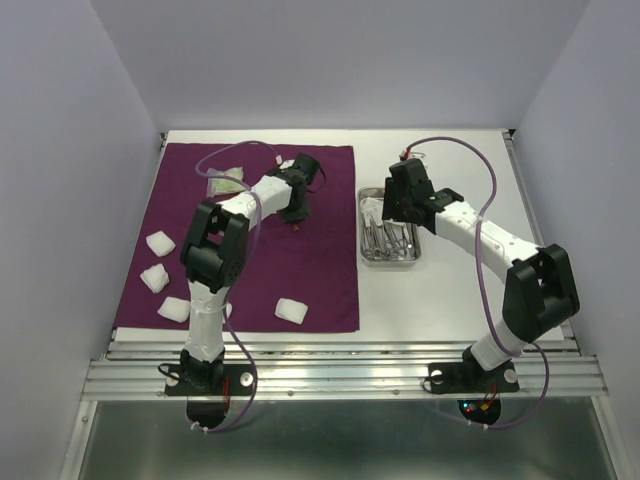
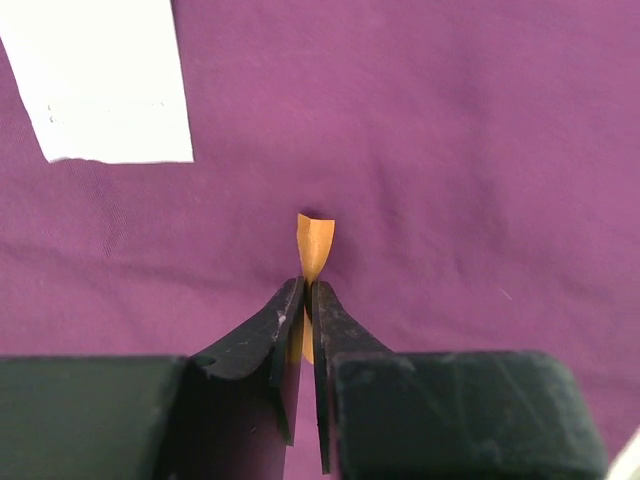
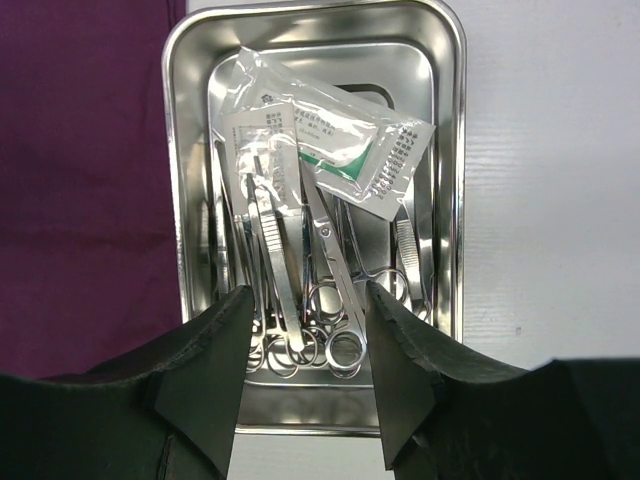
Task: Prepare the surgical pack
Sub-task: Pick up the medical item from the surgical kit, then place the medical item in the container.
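The deep-purple drape (image 1: 320,270) lies spread flat on the left half of the table. My left gripper (image 1: 297,218) is low over its middle, shut on a small orange strip (image 2: 314,245) that stands up from the cloth (image 2: 450,150). The steel tray (image 1: 363,240) sits just right of the drape and holds scissors (image 3: 335,270), forceps (image 3: 275,250) and clear packets (image 3: 350,150). My right gripper (image 3: 305,300) hovers open and empty above the tray's far end. Several white gauze pads (image 1: 160,243) lie on the drape's left and front parts.
A greenish packet (image 1: 226,183) lies on the drape's far left. A flat white rectangle (image 2: 105,80) lies on the cloth ahead-left of my left gripper; I cannot tell what it is. Bare white table (image 1: 470,170) lies right of the tray. Walls enclose the table.
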Available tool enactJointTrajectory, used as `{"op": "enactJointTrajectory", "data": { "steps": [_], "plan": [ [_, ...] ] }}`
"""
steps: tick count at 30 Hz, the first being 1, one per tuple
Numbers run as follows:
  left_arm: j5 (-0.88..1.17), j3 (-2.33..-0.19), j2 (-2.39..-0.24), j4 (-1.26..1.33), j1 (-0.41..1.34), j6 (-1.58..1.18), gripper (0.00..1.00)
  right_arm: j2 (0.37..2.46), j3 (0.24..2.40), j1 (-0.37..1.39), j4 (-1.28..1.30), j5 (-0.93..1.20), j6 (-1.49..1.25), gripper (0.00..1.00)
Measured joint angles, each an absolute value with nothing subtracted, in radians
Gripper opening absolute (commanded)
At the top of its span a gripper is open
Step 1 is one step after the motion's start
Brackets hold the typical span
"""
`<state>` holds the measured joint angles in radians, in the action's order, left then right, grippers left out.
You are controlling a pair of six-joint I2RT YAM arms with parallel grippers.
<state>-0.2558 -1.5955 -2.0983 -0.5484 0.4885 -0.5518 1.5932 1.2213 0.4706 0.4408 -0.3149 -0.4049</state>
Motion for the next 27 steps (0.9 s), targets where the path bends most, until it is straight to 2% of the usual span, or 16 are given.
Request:
{"op": "enactJointTrajectory", "data": {
  "steps": [8,13,24,26,27],
  "plan": [
    [-0.222,-1.638,-1.996,-0.573,0.57,-0.551,0.16,1.586,1.188,0.471,0.443,-0.338,-0.419,0.54],
    [-0.161,-1.785,-1.995,-0.572,0.652,-0.551,0.16,1.53,1.148,0.471,0.447,-0.4,-0.446,0.54],
    [-0.054,-2.107,-2.239,-0.574,0.73,-0.55,0.16,1.342,1.063,0.471,0.45,-0.542,-0.506,0.57],
    [-0.043,-2.148,-2.294,-0.587,0.731,-0.551,0.23,1.325,1.055,0.471,0.45,-0.554,-0.51,0.57],
    [-0.037,-2.172,-2.32,-0.593,0.731,-0.551,0.36,1.32,1.052,0.471,0.449,-0.558,-0.511,0.57]
  ]
}}
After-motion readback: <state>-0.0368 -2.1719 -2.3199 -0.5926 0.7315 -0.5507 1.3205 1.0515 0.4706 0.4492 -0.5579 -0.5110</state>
